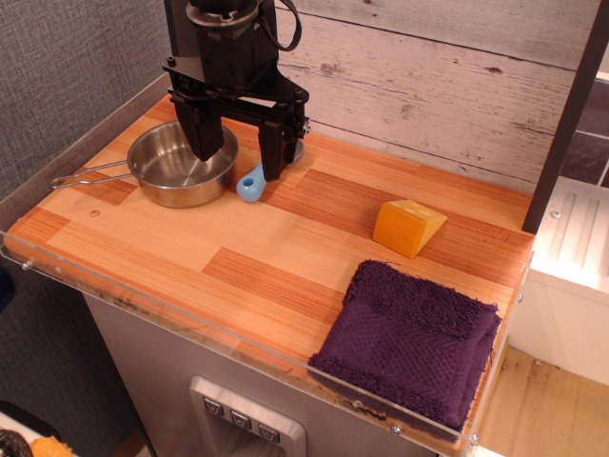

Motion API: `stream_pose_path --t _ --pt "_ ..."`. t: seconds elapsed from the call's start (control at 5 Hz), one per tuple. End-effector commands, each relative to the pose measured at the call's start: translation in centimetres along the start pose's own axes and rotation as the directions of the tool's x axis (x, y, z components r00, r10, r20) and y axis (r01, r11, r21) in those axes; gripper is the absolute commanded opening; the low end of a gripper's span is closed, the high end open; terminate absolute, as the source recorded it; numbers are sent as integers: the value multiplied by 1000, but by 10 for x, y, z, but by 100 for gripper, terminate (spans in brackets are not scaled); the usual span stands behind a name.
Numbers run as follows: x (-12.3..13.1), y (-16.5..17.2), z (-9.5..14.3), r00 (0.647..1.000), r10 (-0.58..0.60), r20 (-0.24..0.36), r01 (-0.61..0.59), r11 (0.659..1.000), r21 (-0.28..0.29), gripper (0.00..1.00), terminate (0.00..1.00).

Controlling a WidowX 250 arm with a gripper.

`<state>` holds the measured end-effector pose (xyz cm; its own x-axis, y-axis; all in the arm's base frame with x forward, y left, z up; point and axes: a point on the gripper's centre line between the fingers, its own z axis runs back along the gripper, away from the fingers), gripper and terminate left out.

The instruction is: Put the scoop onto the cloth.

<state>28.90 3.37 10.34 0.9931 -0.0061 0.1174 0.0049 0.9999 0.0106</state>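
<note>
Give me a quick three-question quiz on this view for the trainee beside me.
1. True or false: the scoop already lies on the cloth.
2. Which thing sits between the scoop and the cloth? A) the pan B) the orange wedge C) a cup
3. Fill in: the tool is open, one finger over the pan and the other just in front of the ____.

Key: 1 false, the scoop lies by the pan at the far left of the table, and the cloth is at the near right corner. 2 B. 3 scoop.
</note>
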Motion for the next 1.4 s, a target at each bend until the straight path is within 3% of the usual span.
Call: stream_pose_path --t 0.0,0.4,0.6,1.2 --pt "0 0 0 1000 0 0 0 1000 0 100 0" --pt "44 19 -15 999 41 22 -40 998 -39 100 0" --pt "70 32 -28 996 76 40 -75 997 -26 100 0" --pt "81 22 -58 998 54 28 -55 998 15 100 0"
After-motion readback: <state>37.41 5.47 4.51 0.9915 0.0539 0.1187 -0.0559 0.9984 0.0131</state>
